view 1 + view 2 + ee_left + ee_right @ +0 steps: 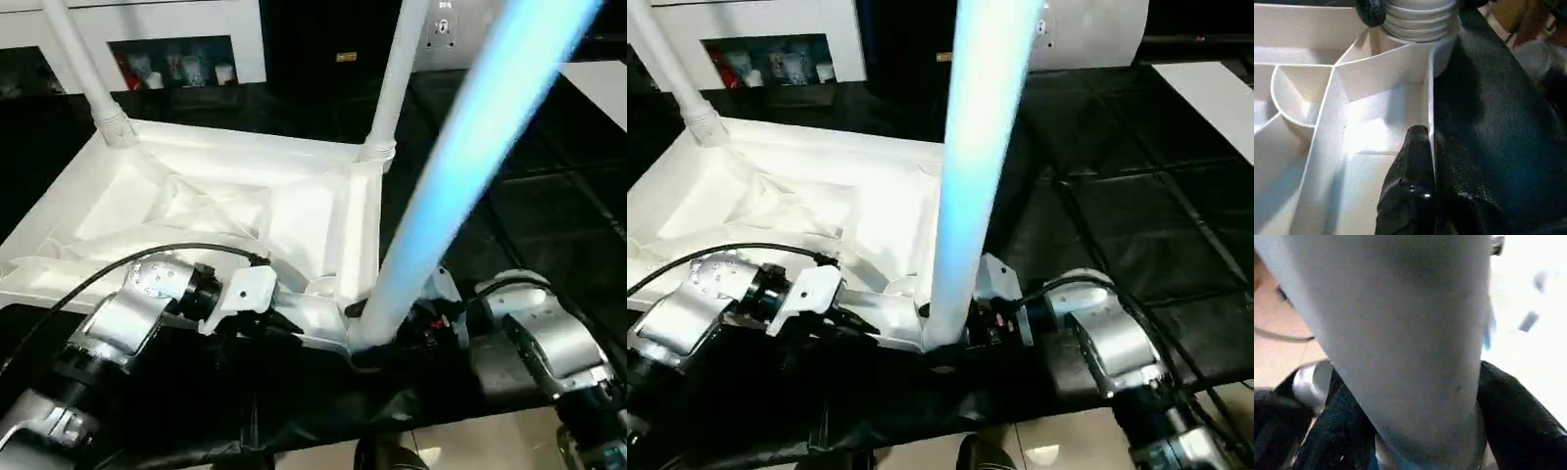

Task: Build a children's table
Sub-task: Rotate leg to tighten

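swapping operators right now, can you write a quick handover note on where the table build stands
Left gripper: fingers shut on the rim wall of the table top, steadying the near corner.
Right gripper: fingers on either side of the near leg at its base, by the near-right corner socket.
Table top lies upside down on the black work table, ribs up.
Done: two far legs stand in their sockets.
In progress: the near leg stands upright at its socket; whether it is fully seated cannot be told.
Left: finish seating it, then fit the fourth leg at the near-left corner and turn the table over.
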Robot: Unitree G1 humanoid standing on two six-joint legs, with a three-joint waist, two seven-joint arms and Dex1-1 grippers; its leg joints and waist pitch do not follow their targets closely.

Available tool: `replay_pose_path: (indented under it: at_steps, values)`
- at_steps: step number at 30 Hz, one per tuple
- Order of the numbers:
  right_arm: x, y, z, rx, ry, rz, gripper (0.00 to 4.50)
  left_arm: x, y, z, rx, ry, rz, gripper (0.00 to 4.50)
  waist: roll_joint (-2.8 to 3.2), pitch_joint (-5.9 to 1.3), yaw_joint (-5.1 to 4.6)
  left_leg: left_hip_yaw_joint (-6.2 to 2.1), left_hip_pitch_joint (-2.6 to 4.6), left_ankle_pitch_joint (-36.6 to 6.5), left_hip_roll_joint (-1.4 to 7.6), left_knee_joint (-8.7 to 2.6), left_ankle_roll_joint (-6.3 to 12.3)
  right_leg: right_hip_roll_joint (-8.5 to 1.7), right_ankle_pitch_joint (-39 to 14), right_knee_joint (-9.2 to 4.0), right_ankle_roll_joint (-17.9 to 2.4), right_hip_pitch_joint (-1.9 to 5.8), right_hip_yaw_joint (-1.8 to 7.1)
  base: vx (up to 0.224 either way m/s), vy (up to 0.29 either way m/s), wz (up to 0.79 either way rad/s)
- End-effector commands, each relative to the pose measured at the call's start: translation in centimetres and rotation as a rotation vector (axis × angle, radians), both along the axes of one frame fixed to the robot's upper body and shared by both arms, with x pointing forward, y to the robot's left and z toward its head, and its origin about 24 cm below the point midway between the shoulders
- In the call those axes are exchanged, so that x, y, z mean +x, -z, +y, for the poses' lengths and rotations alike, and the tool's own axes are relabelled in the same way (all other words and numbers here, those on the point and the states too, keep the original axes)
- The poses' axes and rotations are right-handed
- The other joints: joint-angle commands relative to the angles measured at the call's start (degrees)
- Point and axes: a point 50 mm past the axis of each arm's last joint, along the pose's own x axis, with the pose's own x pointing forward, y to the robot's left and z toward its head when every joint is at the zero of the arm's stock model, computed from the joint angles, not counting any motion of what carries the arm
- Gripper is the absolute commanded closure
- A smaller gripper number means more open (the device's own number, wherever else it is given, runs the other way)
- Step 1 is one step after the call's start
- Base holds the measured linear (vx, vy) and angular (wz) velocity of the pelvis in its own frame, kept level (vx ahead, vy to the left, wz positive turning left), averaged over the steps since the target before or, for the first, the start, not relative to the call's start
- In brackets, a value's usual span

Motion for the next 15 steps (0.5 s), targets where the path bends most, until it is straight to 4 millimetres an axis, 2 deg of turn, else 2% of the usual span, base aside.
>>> replay_pose_path:
  at_steps: [1,3,4,5,7,8,9,11,12,13,15]
  values:
    - [-0.1,0.6,1.0,0.029,0.094,0.058,1.85,0.2,-0.6,-0.4,-0.052,-0.111,-0.033,4.5,-0.26,-3.77,-0.32,-1.35,1.21,-10.4,3.48,-3.79,4.19,-4.67,-12.9,-3.8,-14.1,2.63,2.83,0.0,0.0,0.0]
    - [0.0,0.9,1.3,0.03,0.145,0.064,1.87,0.2,-0.7,-0.3,-0.052,-0.158,-0.045,4.5,-0.32,-3.55,-0.62,-1.51,1.13,-12.0,3.43,-4.04,3.15,-4.74,-16.7,-4.19,-13.2,2.58,2.82,0.0,0.0,0.0]
    - [0.2,1.3,1.9,0.026,0.235,0.055,1.89,0.2,-0.8,-0.6,-0.074,-0.242,-0.058,4.5,-0.41,-3.54,-0.85,-1.64,1.14,-12.4,3.36,-4.18,2.4,-4.73,-18.8,-4.39,-12.2,2.62,2.82,0.0,0.0,0.0]
    - [0.4,1.6,2.3,0.028,0.292,0.055,1.91,0.3,-0.9,-0.9,-0.103,-0.298,-0.06,4.5,-0.32,-3.27,-1.22,-1.68,1.03,-12.9,3.35,-4.33,1.67,-4.72,-19.6,-4.5,-11.7,2.4,2.88,0.0,0.0,0.0]
    - [0.5,1.7,2.7,0.038,0.337,0.058,1.91,0.2,-1.0,-1.2,-0.13,-0.35,-0.057,4.5,-0.51,-3.24,-2.01,-1.84,0.9,-13.9,3.11,-4.4,1.15,-4.75,-21.7,-4.74,-10.9,2.53,2.85,0.0,0.0,0.0]
    - [1.1,1.8,3.5,0.059,0.457,0.073,1.91,0.1,-1.1,-2.0,-0.153,-0.431,-0.066,4.5,-0.3,-3.19,-2.74,-1.91,0.8,-13.9,3.28,-4.54,0.66,-4.61,-20.6,-4.59,-11.2,2.49,2.89,0.0,0.0,0.0]
    - [1.5,1.8,4.2,0.08,0.536,0.094,1.91,0.0,-1.1,-2.5,-0.164,-0.492,-0.07,4.5,-0.39,-3.13,-3.23,-2.03,0.79,-14.1,3.21,-4.62,0.57,-4.6,-21.1,-4.77,-11.1,2.48,2.85,0.0,0.0,0.0]
    - [1.7,1.8,4.4,0.086,0.563,0.102,1.91,0.0,-1.1,-2.6,-0.166,-0.513,-0.072,4.5,-0.43,-3.17,-3.53,-1.93,1.0,-13.9,2.91,-4.39,0.78,-4.53,-21.7,-5.04,-10.5,2.33,2.9,0.0,0.0,0.0]
    - [2.6,1.8,5.5,0.103,0.719,0.135,1.91,0.1,-1.3,-3.8,-0.198,-0.635,-0.078,4.5,-0.55,-3.14,-3.72,-1.71,1.11,-13.3,2.96,-4.33,1.0,-4.41,-20.5,-5.01,-10.5,2.2,3.08,0.0,0.0,0.0]
    - [2.6,1.8,5.5,0.103,0.719,0.135,1.92,0.1,-1.3,-3.8,-0.198,-0.635,-0.078,4.5,-0.47,-3.05,-3.96,-1.7,0.97,-12.8,3.06,-4.38,1.02,-4.35,-19.4,-4.88,-11.0,2.16,3.15,0.0,0.0,0.0]
    - [3.6,1.7,7.1,0.093,0.88,0.142,1.92,0.7,-1.8,-5.5,-0.247,-0.803,-0.107,4.5,-0.46,-3.15,-4.19,-1.69,1.03,-11.8,2.92,-4.29,0.88,-4.34,-19.0,-5.01,-10.8,2.16,3.06,0.0,0.0,0.0]
